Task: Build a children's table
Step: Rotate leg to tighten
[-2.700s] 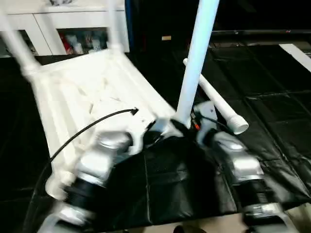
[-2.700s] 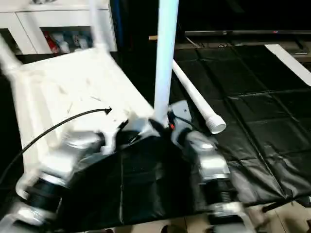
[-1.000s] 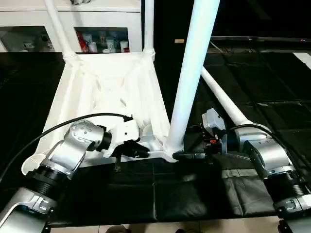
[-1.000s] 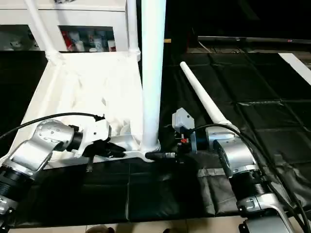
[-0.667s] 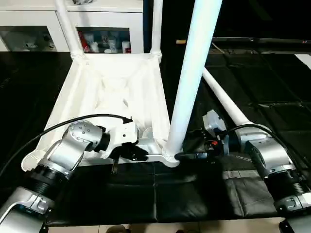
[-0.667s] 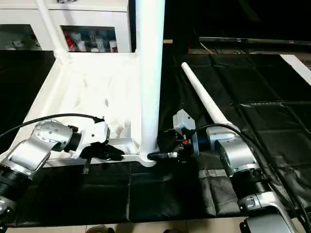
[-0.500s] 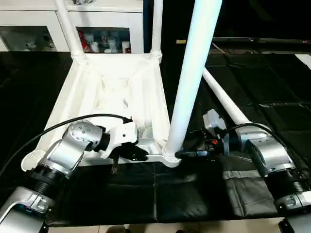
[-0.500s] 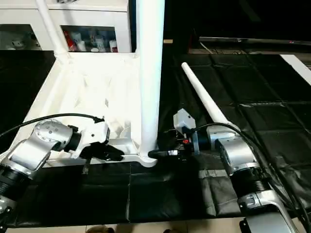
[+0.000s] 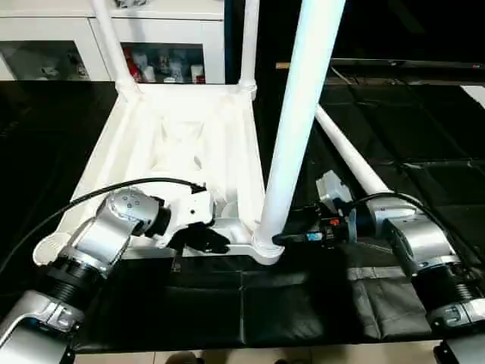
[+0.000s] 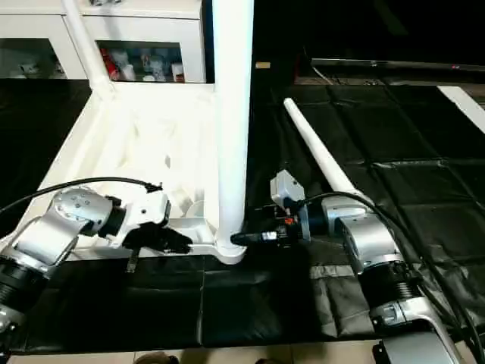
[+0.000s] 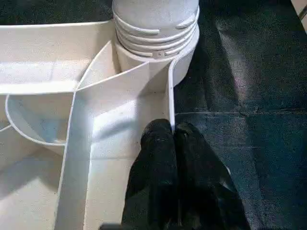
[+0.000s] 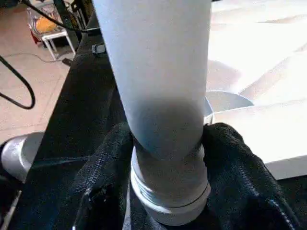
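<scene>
Standing at the near edge, I see the white top [image 9: 182, 152] lying upside down on the black mat [image 9: 424, 152], ribs up, with two legs [image 9: 110, 45] already upright in the far corner sockets. On the left, the left gripper [image 11: 173, 139] is pinched closed on the thin rim wall of the top, just beside the near right corner socket [image 11: 156, 62], steadying it. Moving right, a third leg [image 9: 299, 114] stands upright in that socket, its threaded collar sitting at the socket mouth, its long axis running straight up. The right gripper [image 10: 246, 237] reaches in level from the right, its fingers [image 12: 230, 163] cupped around the base of this leg on either side; it looks like a hold, though I cannot tell how firm. Turning the leg home would fall to the right arm, which is the one on it. Farther right, the fourth leg [image 9: 348, 155] lies flat on the mat, angled away, nearer the right arm.
</scene>
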Robot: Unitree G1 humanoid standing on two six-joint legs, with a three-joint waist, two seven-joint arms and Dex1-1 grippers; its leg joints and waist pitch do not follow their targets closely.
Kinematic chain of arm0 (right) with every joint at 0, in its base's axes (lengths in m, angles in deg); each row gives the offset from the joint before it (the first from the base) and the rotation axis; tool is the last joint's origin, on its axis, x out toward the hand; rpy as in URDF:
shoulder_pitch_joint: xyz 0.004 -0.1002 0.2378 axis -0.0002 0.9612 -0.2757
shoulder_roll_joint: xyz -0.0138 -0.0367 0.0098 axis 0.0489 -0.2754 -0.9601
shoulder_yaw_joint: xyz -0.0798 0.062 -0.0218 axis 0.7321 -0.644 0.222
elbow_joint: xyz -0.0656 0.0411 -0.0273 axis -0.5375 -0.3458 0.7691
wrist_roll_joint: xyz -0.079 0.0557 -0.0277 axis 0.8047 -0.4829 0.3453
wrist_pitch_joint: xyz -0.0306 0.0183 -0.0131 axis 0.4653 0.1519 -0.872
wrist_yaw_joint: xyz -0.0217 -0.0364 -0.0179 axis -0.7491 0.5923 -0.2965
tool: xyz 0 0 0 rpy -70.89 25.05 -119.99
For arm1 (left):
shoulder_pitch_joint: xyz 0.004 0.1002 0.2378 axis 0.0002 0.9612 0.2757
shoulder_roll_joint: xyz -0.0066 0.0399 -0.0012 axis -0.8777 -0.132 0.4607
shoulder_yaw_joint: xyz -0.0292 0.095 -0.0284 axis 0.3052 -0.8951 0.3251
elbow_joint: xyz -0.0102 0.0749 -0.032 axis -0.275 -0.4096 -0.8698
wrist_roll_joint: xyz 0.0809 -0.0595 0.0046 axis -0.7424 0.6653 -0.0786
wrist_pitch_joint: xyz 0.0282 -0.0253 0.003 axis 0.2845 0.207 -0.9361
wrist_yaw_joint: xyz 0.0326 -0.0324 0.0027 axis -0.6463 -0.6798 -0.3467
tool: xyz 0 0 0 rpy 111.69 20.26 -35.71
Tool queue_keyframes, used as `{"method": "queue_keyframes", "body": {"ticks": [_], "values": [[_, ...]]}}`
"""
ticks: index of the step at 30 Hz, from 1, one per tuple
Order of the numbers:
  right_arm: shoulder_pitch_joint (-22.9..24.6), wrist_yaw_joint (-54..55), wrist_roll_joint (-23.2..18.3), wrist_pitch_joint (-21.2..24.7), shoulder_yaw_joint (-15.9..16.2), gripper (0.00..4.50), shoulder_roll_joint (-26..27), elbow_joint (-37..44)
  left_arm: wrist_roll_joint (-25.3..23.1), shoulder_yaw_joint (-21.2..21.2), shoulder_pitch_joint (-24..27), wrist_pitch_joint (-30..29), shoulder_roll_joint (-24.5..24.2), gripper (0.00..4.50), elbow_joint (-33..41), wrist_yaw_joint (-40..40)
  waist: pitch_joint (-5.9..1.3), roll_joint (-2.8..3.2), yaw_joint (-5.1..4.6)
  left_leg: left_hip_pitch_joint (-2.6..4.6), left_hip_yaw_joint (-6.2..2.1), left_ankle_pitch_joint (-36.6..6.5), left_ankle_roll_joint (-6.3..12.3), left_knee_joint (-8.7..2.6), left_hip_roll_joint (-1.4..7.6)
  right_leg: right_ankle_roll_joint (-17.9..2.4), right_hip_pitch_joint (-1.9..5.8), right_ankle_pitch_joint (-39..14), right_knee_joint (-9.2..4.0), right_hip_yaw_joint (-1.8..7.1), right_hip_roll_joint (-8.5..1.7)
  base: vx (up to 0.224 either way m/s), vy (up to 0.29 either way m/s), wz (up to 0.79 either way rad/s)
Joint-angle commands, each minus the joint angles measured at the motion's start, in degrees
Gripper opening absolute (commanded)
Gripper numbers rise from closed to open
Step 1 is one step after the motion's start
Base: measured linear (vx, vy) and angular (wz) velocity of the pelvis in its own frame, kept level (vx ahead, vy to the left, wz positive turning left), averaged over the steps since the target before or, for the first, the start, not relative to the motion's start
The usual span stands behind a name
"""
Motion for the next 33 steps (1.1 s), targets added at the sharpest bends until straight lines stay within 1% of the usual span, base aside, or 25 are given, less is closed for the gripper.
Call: {"method": "queue_keyframes", "body": {"ticks": [1,2,4,5,6,8,9,10,11,12,13,14,16,17,20,23,25,30,31,33], "values": [[1.0,-1.3,0.9,-0.4,2.6,1.93,0.5,0.8,-3.5,-3.2,1.8,-0.7,-0.4,0.0,-2.2,1.3,-3.39,-0.25,-0.18,-0.05,-0.52,-6.7,4.37,-3.88,2.58,-12.8,3.0,-11.4,-4.2,3.7,-4.56,0.0,0.0,0.0],[1.0,-1.3,0.8,-0.4,2.6,1.93,0.5,0.7,-3.6,-3.0,1.7,-1.1,-0.3,0.0,-2.2,2.0,-3.33,-0.25,-0.2,-0.07,-0.55,-6.9,4.38,-3.92,2.59,-12.8,2.99,-11.7,-4.21,3.69,-4.55,0.0,0.0,0.0],[1.1,-1.2,0.9,-0.6,2.5,1.93,0.6,0.6,-3.3,-2.6,1.6,-2.4,0.1,0.0,-2.3,2.4,-3.19,-0.28,-0.17,-0.04,-0.56,-7.9,4.13,-4.0,2.57,-12.1,2.97,-14.4,-4.56,3.69,-4.66,0.0,0.0,0.0],[1.1,-1.2,0.9,-0.7,2.5,1.93,0.6,0.6,-3.0,-2.6,1.5,-3.0,0.2,0.27,-2.3,2.0,-3.16,-0.25,-0.19,-0.01,-0.54,-8.1,4.01,-4.04,2.59,-12.0,2.96,-15.1,-4.62,3.69,-4.69,0.0,0.0,0.0],[1.1,-1.2,0.9,-0.7,2.5,1.93,0.6,0.5,-3.1,-2.7,1.5,-3.0,0.1,0.43,-2.2,1.9,-3.13,-0.28,-0.18,-0.01,-0.59,-8.4,3.89,-4.08,2.59,-11.6,2.94,-16.1,-4.75,3.71,-4.71,0.0,0.0,0.0],[1.1,-1.1,1.0,-0.9,2.6,1.93,0.7,0.5,-3.5,-2.8,1.4,-2.9,0.0,0.57,-2.2,2.2,-3.19,-0.31,-0.27,-0.05,-0.64,-8.0,3.98,-4.07,2.58,-11.2,2.9,-15.9,-4.66,3.73,-4.64,0.0,0.0,0.0],[1.0,-1.1,1.1,-1.1,2.6,1.93,0.7,0.4,-4.0,-2.8,1.3,-2.4,-0.1,0.64,-2.4,2.8,-3.51,-0.17,-0.29,-0.02,-0.74,-6.9,4.17,-3.98,2.71,-11.6,3.05,-13.6,-4.41,3.76,-4.8,0.0,0.0,0.0],[1.0,-1.1,1.1,-1.3,2.6,1.93,0.7,0.3,-4.3,-2.8,1.3,-2.0,0.0,0.64,-2.6,3.4,-3.39,-0.32,-0.53,-0.19,-0.67,-6.1,4.56,-3.97,2.61,-12.4,3.0,-11.4,-4.26,3.7,-4.53,0.0,0.0,0.0],[1.0,-1.0,1.2,-1.6,2.7,1.93,0.8,0.2,-4.5,-2.6,1.1,-1.5,0.1,0.64,-3.2,4.1,-3.36,-0.24,-0.56,-0.21,-0.66,-6.2,4.71,-3.96,2.56,-12.5,2.99,-11.3,-4.25,3.64,-4.49,0.0,0.0,0.0],[1.0,-1.0,1.2,-1.6,2.6,1.93,0.8,0.2,-4.5,-2.5,1.1,-1.4,0.1,0.64,-3.3,4.2,-3.41,-0.27,-0.55,-0.18,-0.58,-6.5,4.8,-3.92,2.5,-12.5,3.06,-11.8,-4.34,3.67,-4.59,0.0,0.0,0.0],[1.0,-1.0,1.2,-1.7,2.7,1.93,0.8,0.1,-4.1,-2.2,0.9,-1.7,0.3,0.64,-3.5,4.4,-3.3,-0.18,-0.5,-0.16,-0.56,-6.9,4.81,-3.97,2.49,-12.3,3.01,-12.8,-4.5,3.68,-4.62,0.0,0.0,0.0],[1.0,-1.0,1.2,-1.7,2.7,1.93,0.8,0.1,-4.1,-2.2,0.9,-1.7,0.3,0.64,-3.5,4.4,-3.27,-0.25,-0.5,-0.17,-0.53,-7.1,4.73,-3.98,2.48,-12.2,3.01,-13.4,-4.58,3.68,-4.63,0.0,0.0,0.0],[1.0,-1.0,1.2,-1.7,2.7,1.93,0.8,0.1,-3.7,-2.1,0.8,-1.9,0.4,0.64,-3.5,4.0,-3.21,-0.24,-0.45,-0.06,-0.59,-7.9,4.29,-4.08,2.52,-11.5,2.95,-16.0,-4.85,3.7,-4.73,0.0,0.0,0.0],[1.0,-1.0,1.3,-1.7,2.7,1.93,0.8,0.1,-3.3,-1.9,0.8,-2.3,0.5,0.48,-3.4,3.7,-3.19,-0.22,-0.46,-0.1,-0.62,-8.0,4.24,-4.1,2.54,-11.4,2.94,-16.2,-4.85,3.71,-4.72,0.0,0.0,0.0],[1.0,-1.0,1.3,-1.9,2.7,1.93,0.6,0.2,-2.0,-1.1,1.0,-2.4,1.0,0.27,-2.9,3.0,-3.25,-0.15,-0.47,0.0,-0.6,-7.8,4.21,-4.11,2.61,-11.6,2.84,-15.3,-4.77,3.72,-4.65,0.0,0.0,0.0],[1.0,-0.9,1.3,-2.2,2.8,1.93,0.5,0.0,-0.7,-0.4,1.6,-1.3,1.4,0.05,-2.4,2.3,-3.28,-0.07,-0.48,-0.13,-0.63,-7.8,4.25,-4.1,2.59,-11.9,2.95,-14.6,-4.68,3.69,-4.66,0.0,0.0,0.0],[0.9,-0.9,1.3,-2.3,2.8,1.93,0.5,-0.1,-0.4,-0.3,1.9,-1.1,1.5,0.05,-2.2,2.1,-3.29,-0.09,-0.53,-0.13,-0.63,-7.7,4.35,-4.11,2.6,-12.1,2.95,-13.9,-4.62,3.7,-4.64,0.0,0.0,0.0],[0.9,-0.9,1.3,-2.4,2.8,1.93,0.5,-0.2,1.7,1.2,3.0,-1.5,2.2,0.05,-1.0,2.5,-3.3,-0.13,-0.54,-0.19,-0.59,-7.6,4.41,-4.08,2.57,-12.1,3.02,-14.2,-4.66,3.71,-4.73,0.0,0.0,0.0],[0.9,-0.9,1.3,-2.5,2.8,1.93,0.5,-0.2,1.9,1.4,3.1,-1.6,2.2,0.05,-0.8,2.6,-3.35,-0.06,-0.56,-0.13,-0.58,-7.2,4.66,-4.1,2.61,-12.2,2.93,-13.4,-4.57,3.69,-4.59,0.0,0.0,0.0],[0.9,-0.9,1.3,-2.6,2.9,1.93,0.5,-0.2,2.3,1.7,3.7,-1.4,2.1,0.05,-0.4,2.7,-3.42,-0.13,-0.6,-0.16,-0.59,-6.7,4.87,-4.06,2.63,-12.5,2.98,-12.2,-4.39,3.68,-4.57,0.0,0.0,0.0]]}}
